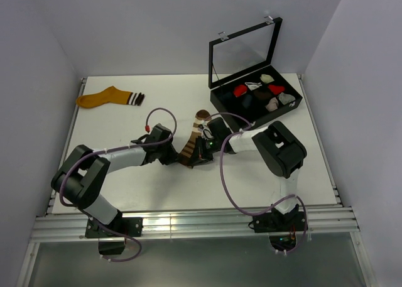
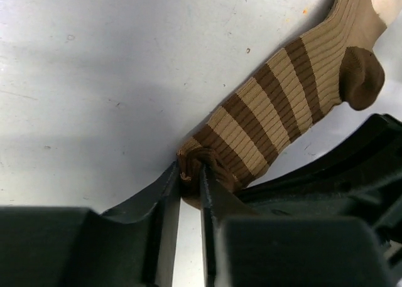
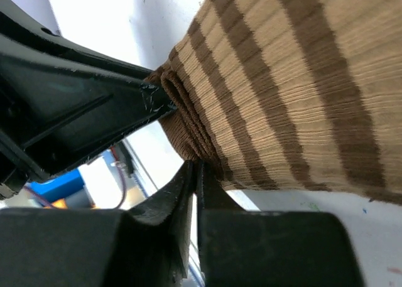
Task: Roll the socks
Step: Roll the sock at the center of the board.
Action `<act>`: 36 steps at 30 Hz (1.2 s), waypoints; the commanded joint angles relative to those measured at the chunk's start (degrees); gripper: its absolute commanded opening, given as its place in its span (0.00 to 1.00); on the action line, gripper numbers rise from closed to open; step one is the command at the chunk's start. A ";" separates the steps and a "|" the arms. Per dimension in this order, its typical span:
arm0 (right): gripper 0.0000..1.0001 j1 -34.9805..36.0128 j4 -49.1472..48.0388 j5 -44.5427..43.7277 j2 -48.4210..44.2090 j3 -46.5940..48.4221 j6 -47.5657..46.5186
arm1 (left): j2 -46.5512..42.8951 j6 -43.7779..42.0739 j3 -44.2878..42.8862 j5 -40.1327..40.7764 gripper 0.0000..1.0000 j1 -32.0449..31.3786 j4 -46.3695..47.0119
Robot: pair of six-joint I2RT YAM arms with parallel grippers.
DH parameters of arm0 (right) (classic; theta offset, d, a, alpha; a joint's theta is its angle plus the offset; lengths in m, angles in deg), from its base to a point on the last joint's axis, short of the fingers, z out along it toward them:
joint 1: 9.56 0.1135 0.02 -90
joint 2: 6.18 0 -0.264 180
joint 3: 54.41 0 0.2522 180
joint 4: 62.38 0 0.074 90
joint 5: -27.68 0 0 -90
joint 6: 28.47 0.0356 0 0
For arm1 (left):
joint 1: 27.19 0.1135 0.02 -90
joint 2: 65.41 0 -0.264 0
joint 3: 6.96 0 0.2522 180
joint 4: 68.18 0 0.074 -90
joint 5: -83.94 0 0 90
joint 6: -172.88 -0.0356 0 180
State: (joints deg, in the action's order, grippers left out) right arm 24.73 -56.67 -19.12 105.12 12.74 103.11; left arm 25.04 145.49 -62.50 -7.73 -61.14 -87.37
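Observation:
The brown sock with cream stripes (image 1: 193,140) lies near the table's middle, toe pointing away, its near cuff end rolled up. My left gripper (image 1: 180,155) is shut on that rolled end from the left; in the left wrist view the gripper (image 2: 190,171) pinches the bunched roll of the sock (image 2: 276,98). My right gripper (image 1: 201,154) meets it from the right, and in the right wrist view it (image 3: 196,165) is shut on the folded edge of the sock (image 3: 282,92). The mustard-orange sock (image 1: 103,98) with a dark striped cuff lies flat at the far left.
An open black box (image 1: 221,101) with its lid up stands at the back right and holds small rolled sock bundles (image 1: 271,95). The table's near edge is a metal rail (image 1: 188,224). White walls close in left, back and right.

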 commanded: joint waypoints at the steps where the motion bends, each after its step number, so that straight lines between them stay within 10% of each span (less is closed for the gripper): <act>1: 0.09 0.78 5.68 -7.16 -3.19 0.75 -6.15 | 2.27 -2.22 -1.37 3.24 0.21 -0.23 -6.25; 9: 0.42 6.49 6.66 -27.24 -16.01 -2.05 -19.85 | 4.55 -7.58 -10.24 4.49 0.13 -0.23 -17.32; 36: 0.45 27.33 -11.63 -58.05 -8.66 -5.31 -37.63 | 11.41 -13.92 -19.30 0.88 0.15 0.47 -26.21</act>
State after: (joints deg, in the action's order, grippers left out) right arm 51.74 -64.95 -73.78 94.76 6.11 66.37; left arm 34.95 133.28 -81.21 -6.79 -61.10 -110.56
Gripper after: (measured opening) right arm 0.450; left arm 0.161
